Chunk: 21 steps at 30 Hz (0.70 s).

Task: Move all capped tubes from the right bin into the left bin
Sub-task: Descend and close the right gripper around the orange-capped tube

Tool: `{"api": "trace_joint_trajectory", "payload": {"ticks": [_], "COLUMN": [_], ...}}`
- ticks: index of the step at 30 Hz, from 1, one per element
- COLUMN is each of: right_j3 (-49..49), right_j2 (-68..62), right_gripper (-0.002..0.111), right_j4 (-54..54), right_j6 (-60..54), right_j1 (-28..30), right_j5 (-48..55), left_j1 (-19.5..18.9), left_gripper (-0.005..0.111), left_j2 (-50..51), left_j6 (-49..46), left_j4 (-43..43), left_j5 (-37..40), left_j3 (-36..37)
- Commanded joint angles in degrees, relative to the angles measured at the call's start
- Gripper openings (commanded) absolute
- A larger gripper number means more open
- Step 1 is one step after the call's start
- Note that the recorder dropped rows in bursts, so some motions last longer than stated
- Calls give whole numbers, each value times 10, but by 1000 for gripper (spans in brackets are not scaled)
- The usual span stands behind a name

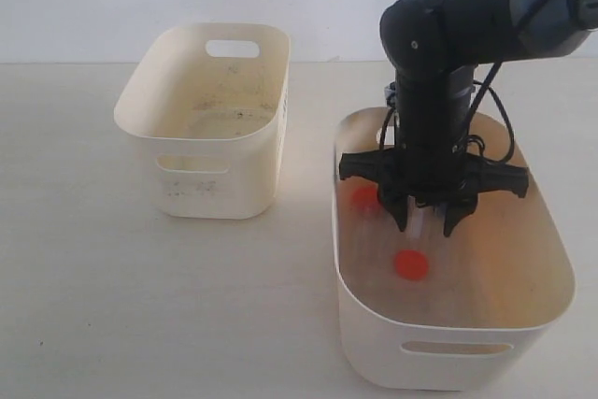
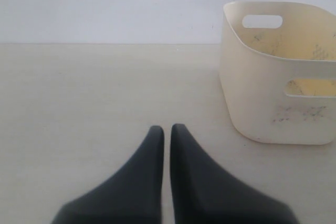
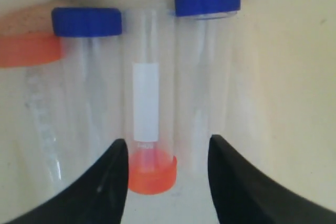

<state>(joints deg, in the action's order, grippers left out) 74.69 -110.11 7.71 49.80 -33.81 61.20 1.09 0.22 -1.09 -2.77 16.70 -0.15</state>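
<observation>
Up close, the right wrist view shows the right gripper spread open, its fingers on either side of the orange-capped end of the labelled tube and gripping nothing. Two blue-capped tubes flank it, with another orange-capped tube at the end of the row. The exterior view shows only two orange caps under the arm, inside the right bin. Only the left wrist view shows the left gripper, its fingers pressed nearly together over the table. The left bin stands beyond it.
</observation>
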Motion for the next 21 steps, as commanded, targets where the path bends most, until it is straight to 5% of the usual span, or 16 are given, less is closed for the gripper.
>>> {"api": "trace_joint_trajectory", "payload": {"ticks": [1,8,21], "right_j3": [-2,-14,-128], "right_j2": [26,43,69], "right_gripper": [46,46,46], "right_j4": [22,20,-13], "right_j6": [-4,-11,-20], "right_j1": [2,-1,-6], "right_j5": [-5,19,-102], "left_j1": [1,1,1], "left_gripper": [4,4,4], "left_j2": [-2,-2,-2], "left_j6": [1,1,1], "left_j4": [-5,-5,-5], "left_j5": [2,2,2], "left_j3": [2,2,2]}}
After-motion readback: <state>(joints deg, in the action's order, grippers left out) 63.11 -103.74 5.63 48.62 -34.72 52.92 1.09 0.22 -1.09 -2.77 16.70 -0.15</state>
